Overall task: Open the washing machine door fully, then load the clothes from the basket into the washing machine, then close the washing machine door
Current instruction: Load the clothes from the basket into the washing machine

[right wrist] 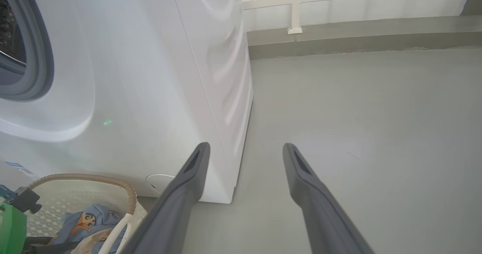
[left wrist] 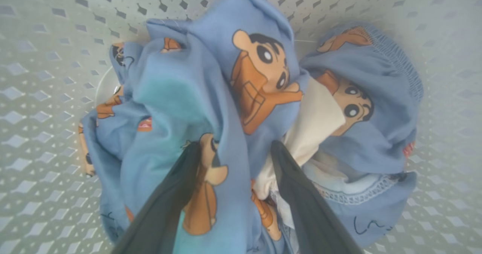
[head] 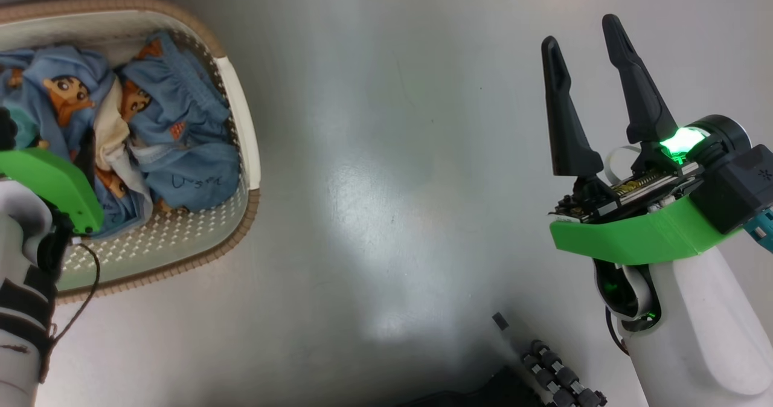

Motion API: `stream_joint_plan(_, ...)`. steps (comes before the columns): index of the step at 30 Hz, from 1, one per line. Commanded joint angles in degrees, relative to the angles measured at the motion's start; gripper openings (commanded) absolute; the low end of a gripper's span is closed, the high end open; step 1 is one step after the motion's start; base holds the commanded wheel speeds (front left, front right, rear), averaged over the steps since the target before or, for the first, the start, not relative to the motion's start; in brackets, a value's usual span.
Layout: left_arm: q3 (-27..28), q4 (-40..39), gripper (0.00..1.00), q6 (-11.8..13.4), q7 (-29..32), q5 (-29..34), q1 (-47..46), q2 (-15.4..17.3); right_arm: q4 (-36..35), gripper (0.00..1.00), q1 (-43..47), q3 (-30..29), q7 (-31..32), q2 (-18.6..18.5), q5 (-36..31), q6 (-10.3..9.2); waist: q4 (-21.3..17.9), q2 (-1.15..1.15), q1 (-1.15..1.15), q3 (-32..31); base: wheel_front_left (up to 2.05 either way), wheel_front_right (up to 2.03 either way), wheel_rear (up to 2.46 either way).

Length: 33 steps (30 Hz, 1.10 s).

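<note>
Left to right in the head view: the basket [head: 181, 238] sits on the grey floor [head: 392, 183] at the left, with the clothes [head: 181, 153] heaped inside it, blue cartoon-print garments wrapped round a strip of cream cloth. The left gripper [left wrist: 235, 148] points down into the heap. Its fingers are spread wide, one on each side of a raised blue fold, and nothing is pinched yet. At the right, well apart from the basket, the right gripper [head: 583, 35] hangs over bare floor, its fingers likewise spread and empty. The right wrist view shows the washer [right wrist: 131, 77] just behind the basket, with its grey seal [right wrist: 34, 58] exposed at the left edge. The load is judged light, soft and limp, and not fragile. It should drape and trail once lifted, and tangled pieces may rise together or slide free. The best hold is probably a thick bunched ridge such as the fold between the left fingers, taken deep rather than by a single thin layer. The light basket may shift if cloth catches in its holes.
</note>
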Motion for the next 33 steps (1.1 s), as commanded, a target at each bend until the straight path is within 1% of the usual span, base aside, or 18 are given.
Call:
stream_joint_plan(1,0.64,-0.12,1.0,-0.13,0.21,-0.22,0.46,2.61,-1.5,1.0,1.23,1.06,-0.44,0.45,-0.43,0.25,-0.12,0.0,0.0,0.22,0.0,0.0,0.0)
stream_joint_plan(4,-0.12,-0.11,1.0,-0.45,0.64,-0.1,-0.03,2.76,-1.52,1.0,1.0,1.26,-0.44,0.48,-0.41,0.25,-0.28,0.0,0.0,0.59,0.0,0.0,0.0)
stream_joint_plan(5,-0.31,-0.1,0.95,-0.53,0.67,-0.13,-0.19,2.78,-1.53,1.0,0.93,1.31,-0.44,0.48,-0.42,0.25,-0.3,0.0,0.0,0.69,0.0,0.0,0.0)
stream_joint_plan(6,-0.4,-0.1,0.47,-0.59,0.74,-0.25,-0.35,2.79,-1.55,1.0,0.85,1.34,-0.44,0.49,-0.42,0.25,-0.33,0.0,0.0,0.77,0.0,0.0,0.0)
stream_joint_plan(7,-0.58,-0.1,0.09,-0.64,1.0,-0.31,-0.44,2.75,-1.55,1.0,0.79,1.35,-0.44,0.49,-0.43,0.25,-0.34,0.0,0.0,0.83,0.0,0.0,0.0)
stream_joint_plan(8,-0.75,-0.09,0.0,-0.69,1.16,-0.39,-0.5,2.65,-1.56,1.0,0.74,1.34,-0.44,0.5,-0.41,0.25,-0.33,0.0,0.0,0.82,0.0,0.0,0.0)
stream_joint_plan(14,-0.97,-0.08,0.0,-0.84,0.85,-1.61,-0.36,2.14,-1.51,1.0,0.61,1.08,-0.44,0.51,-0.14,0.25,-0.26,0.0,0.0,0.26,0.0,0.0,0.0)
stream_joint_plan(18,-0.71,-0.07,0.0,-0.88,-0.35,-2.87,0.68,1.74,-1.22,1.0,0.83,0.96,-0.44,0.51,-0.24,0.25,0.06,0.0,0.0,-1.27,0.0,0.0,0.0)
stream_joint_plan(26,-0.48,-1.06,0.0,-0.9,-7.38,-6.33,5.25,-0.44,0.07,1.0,2.22,-0.35,-0.44,0.51,-0.39,0.25,1.72,0.0,0.0,-7.88,0.0,0.0,0.0)
stream_joint_plan(33,-1.32,-3.29,0.0,-0.9,-11.23,-9.35,9.96,-2.55,1.33,1.0,4.02,-1.01,-0.44,-0.54,-0.1,0.25,3.47,0.0,0.0,-14.33,0.0,0.0,0.0)
